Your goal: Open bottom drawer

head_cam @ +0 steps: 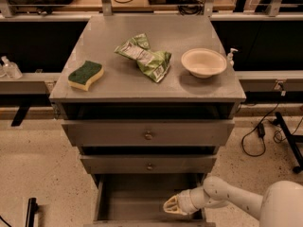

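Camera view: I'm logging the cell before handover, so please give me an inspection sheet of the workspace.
Surface: grey cabinet top, flat, holding three items.
Job's things: bottom drawer pulled out, plain grey inside.
Clutter: sponge, snack bag, bowl on the cabinet top.
Grippers: gripper low, over the bottom drawer's right front.
Cables: black cable on the floor at right.
Surroundings: speckled floor; pump bottle behind the bowl.

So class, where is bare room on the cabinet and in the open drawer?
Cabinet top: bare along the back edge behind the chip bag, and the front strip between sponge and bowl. Crowded mid-row. Bottom drawer: left side free; gripper occupies its right front.
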Robot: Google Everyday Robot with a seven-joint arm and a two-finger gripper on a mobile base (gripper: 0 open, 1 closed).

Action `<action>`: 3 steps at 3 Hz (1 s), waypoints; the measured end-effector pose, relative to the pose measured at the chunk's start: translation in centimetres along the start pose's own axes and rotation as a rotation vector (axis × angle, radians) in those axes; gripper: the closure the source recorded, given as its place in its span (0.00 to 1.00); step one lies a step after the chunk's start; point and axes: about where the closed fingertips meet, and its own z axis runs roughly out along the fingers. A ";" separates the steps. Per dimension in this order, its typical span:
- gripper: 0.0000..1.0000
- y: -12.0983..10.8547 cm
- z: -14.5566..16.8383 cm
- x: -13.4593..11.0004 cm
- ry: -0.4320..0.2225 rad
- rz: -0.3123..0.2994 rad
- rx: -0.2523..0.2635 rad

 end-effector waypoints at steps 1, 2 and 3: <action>1.00 -1.4 0.2 0.8 0.050 0.022 0.043; 1.00 -1.2 1.3 2.9 0.104 0.047 -0.014; 1.00 0.2 1.4 4.9 0.169 0.077 -0.067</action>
